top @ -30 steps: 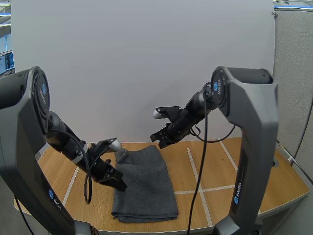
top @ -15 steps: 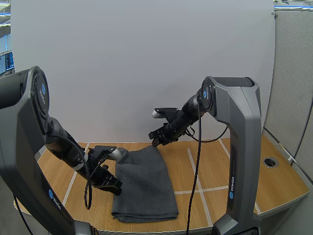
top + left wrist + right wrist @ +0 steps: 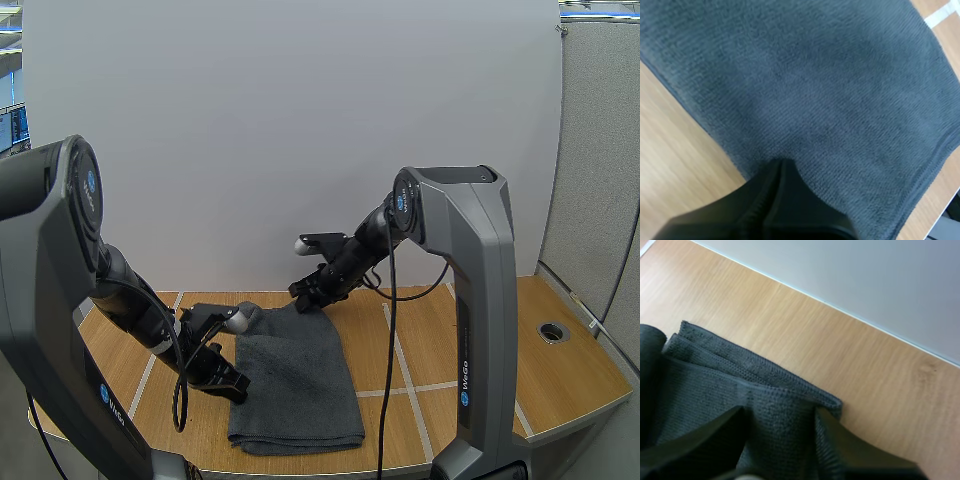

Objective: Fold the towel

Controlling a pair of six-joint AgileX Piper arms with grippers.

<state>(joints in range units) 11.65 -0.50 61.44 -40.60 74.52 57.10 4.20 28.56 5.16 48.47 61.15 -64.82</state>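
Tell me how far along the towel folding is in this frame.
Done: the towel lies on the table as a long strip, several layers stacked at its far corner. In hand: the right gripper is open astride that corner; the left gripper is shut, its tip at the towel's left edge. Left: probably a crosswise fold, no corner lifted yet.

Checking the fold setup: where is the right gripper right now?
High view: the right gripper is at the towel's far right corner, near the table's back edge. In the right wrist view its open fingers straddle that corner.
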